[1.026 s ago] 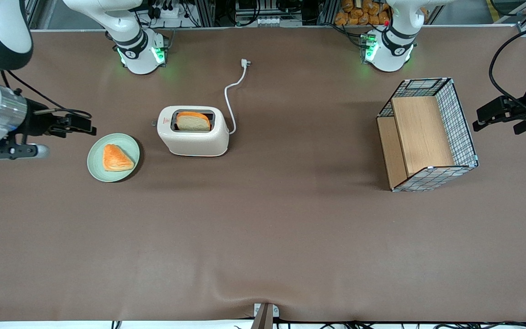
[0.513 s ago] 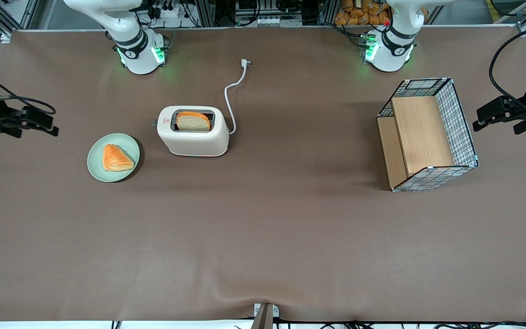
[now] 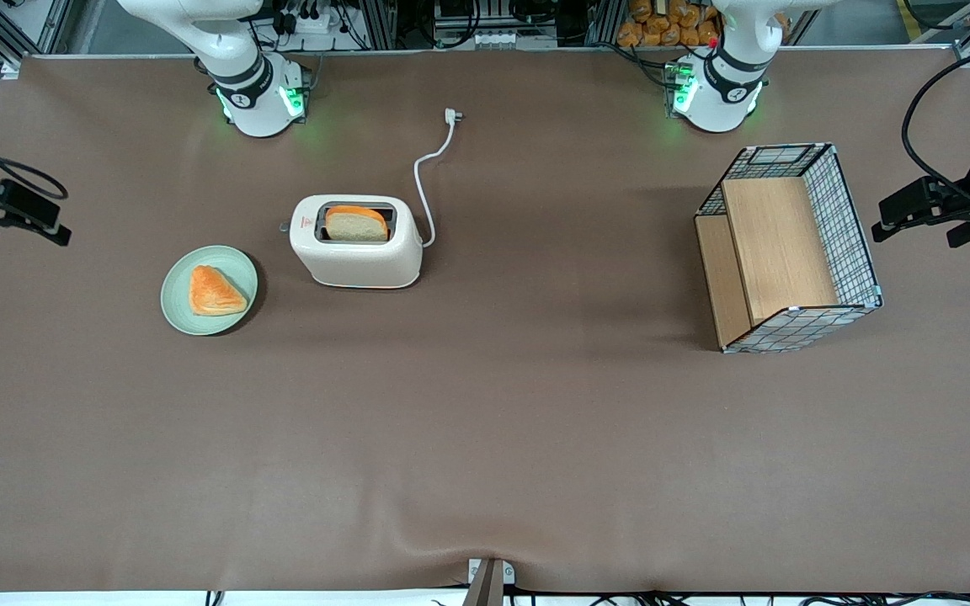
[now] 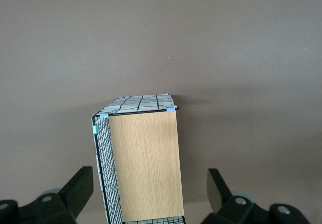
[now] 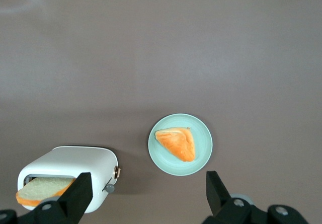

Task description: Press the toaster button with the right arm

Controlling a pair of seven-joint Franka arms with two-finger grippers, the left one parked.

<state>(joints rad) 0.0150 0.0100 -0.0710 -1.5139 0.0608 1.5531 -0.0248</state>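
Hovering at the working arm's end of the tabletop [image 3: 485, 438], our end effector [image 5: 146, 196] gapes wide, half cut off. We see the toaster [image 3: 356, 242] well apart beside the plate [image 3: 209, 289]; its button [image 5: 109, 188] barely shows, bread [image 3: 356, 224] partly sunk in its slot.

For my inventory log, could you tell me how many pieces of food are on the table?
2: a bread slice standing in the toaster slot, and a triangular pastry on the green plate beside the toaster, toward the gripper.
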